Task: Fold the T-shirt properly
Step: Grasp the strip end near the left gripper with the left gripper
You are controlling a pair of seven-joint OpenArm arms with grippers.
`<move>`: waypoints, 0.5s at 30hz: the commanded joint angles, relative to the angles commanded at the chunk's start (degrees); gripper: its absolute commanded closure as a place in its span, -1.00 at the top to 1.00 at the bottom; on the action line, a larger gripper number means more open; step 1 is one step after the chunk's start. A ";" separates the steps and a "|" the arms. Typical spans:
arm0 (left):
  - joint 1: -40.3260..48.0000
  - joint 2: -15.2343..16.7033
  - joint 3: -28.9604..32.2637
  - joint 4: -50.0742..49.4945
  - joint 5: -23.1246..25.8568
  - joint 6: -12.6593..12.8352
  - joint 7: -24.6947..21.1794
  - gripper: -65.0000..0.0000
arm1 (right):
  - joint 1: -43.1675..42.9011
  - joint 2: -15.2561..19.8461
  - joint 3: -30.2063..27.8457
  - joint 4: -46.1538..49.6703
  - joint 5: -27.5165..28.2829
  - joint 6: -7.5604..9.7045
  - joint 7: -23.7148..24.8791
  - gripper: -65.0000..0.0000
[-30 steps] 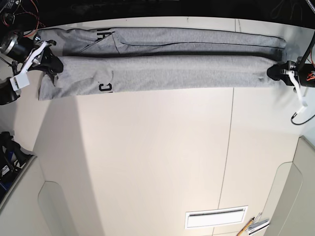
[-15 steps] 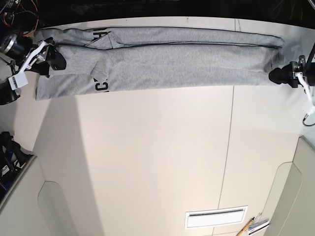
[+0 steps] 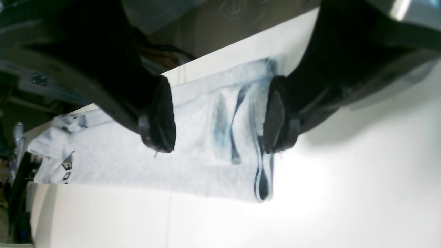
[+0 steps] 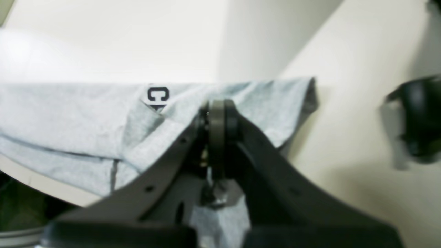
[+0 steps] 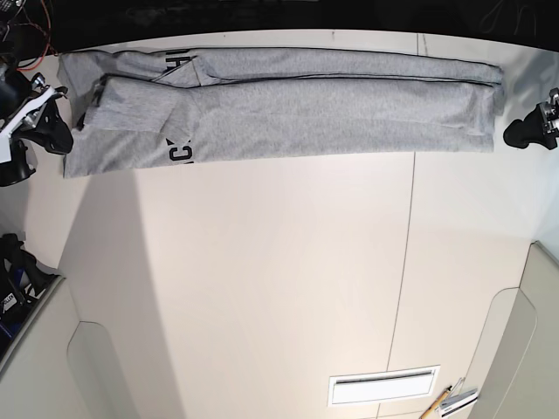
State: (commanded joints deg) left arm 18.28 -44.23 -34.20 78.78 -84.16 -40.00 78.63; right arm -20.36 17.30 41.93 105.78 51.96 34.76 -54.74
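Note:
The grey T-shirt (image 5: 332,105) lies folded into a long strip along the far edge of the table, with black lettering (image 5: 181,153) showing near its left end. My right gripper (image 5: 61,131) is at the strip's left end. In the right wrist view it (image 4: 217,110) is shut, with shirt cloth (image 4: 69,113) lying beyond the tips. My left gripper (image 5: 515,133) sits just off the strip's right end. In the left wrist view it (image 3: 217,137) is open and empty, with the shirt's end (image 3: 206,162) lying flat beyond it.
The white table (image 5: 262,288) stretches toward the camera. A white slotted plate (image 5: 383,385) and a pencil-like item (image 5: 441,403) lie at the front right. Cables and arm hardware (image 5: 17,35) crowd the back left. A blurred black part (image 4: 417,120) sits beside the right gripper.
The held fold was laid down on the strip. My left gripper let go and drew back to the right. My right gripper moved left to the shirt's end.

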 joint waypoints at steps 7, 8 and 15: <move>0.81 3.13 0.00 -0.11 7.34 0.00 -4.26 0.34 | 3.23 0.04 -5.05 -16.65 -1.29 0.59 2.23 -1.00; 1.14 3.39 0.00 -0.11 7.34 0.00 -4.28 0.34 | 3.63 0.02 -6.03 -18.45 -2.03 0.57 2.23 -1.00; 2.40 5.66 0.00 -0.22 12.92 0.00 -6.01 0.34 | 3.82 0.02 -9.33 -22.01 -1.77 0.55 2.40 -1.00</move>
State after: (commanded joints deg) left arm 20.69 -38.57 -34.20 78.56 -71.24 -40.00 72.62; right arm -16.53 17.32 32.60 83.77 50.19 35.31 -52.34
